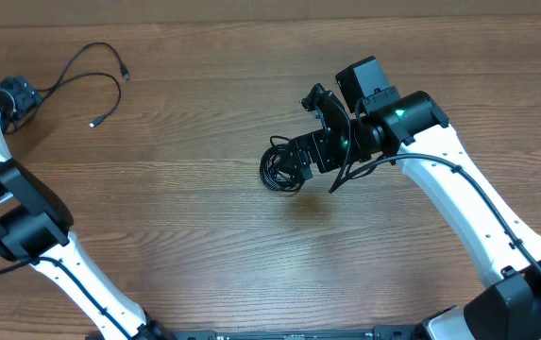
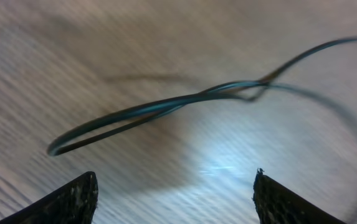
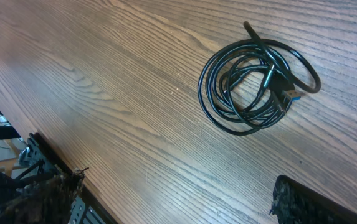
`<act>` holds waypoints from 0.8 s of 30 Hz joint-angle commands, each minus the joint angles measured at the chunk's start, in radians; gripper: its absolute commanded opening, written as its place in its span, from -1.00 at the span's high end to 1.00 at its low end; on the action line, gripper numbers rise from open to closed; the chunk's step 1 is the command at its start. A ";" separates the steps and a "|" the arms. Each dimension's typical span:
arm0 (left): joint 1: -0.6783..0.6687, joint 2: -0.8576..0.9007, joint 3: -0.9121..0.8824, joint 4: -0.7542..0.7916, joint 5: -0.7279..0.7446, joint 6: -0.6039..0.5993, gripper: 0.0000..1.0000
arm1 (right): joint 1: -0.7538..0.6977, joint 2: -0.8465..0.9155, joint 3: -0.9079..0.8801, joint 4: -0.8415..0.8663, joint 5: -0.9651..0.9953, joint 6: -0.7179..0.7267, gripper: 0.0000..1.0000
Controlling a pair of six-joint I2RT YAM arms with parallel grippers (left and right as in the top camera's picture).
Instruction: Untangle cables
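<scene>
One cable lies as a loose curly strand (image 1: 116, 87) at the far left of the table, its small plug ends apart. My left gripper (image 1: 25, 96) sits at the strand's left end. In the left wrist view the gripper (image 2: 175, 199) is open with bare wood between its fingers, and a blurred loop of the strand (image 2: 166, 107) lies just ahead. A second cable is wound into a small coil (image 1: 278, 172) at mid table. My right gripper (image 1: 295, 162) hovers open right beside it. In the right wrist view the coil (image 3: 271, 78), with a blue plug (image 3: 292, 94), lies ahead of the open gripper (image 3: 178, 199).
The wooden table (image 1: 185, 227) carries nothing else besides the two white arms. The table's edge and a dark frame below it (image 3: 41, 168) show at the lower left of the right wrist view. The right arm's own thick black wire (image 1: 364, 170) hangs near the coil.
</scene>
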 commanded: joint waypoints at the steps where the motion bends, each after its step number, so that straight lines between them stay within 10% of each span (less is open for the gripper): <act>1: 0.027 0.050 0.000 0.005 -0.116 0.100 -0.60 | -0.002 -0.001 -0.004 0.010 0.006 -0.009 -0.99; 13: 0.037 0.086 -0.002 0.084 -0.248 0.148 -0.61 | -0.002 -0.001 -0.004 0.027 0.006 -0.005 -1.00; 17: 0.037 0.087 -0.002 0.142 -0.247 0.149 -0.29 | -0.002 -0.001 -0.004 0.028 0.006 -0.005 -0.99; 24: 0.037 0.087 -0.002 0.261 -0.108 0.195 0.91 | -0.002 -0.001 -0.004 0.033 0.006 -0.005 -1.00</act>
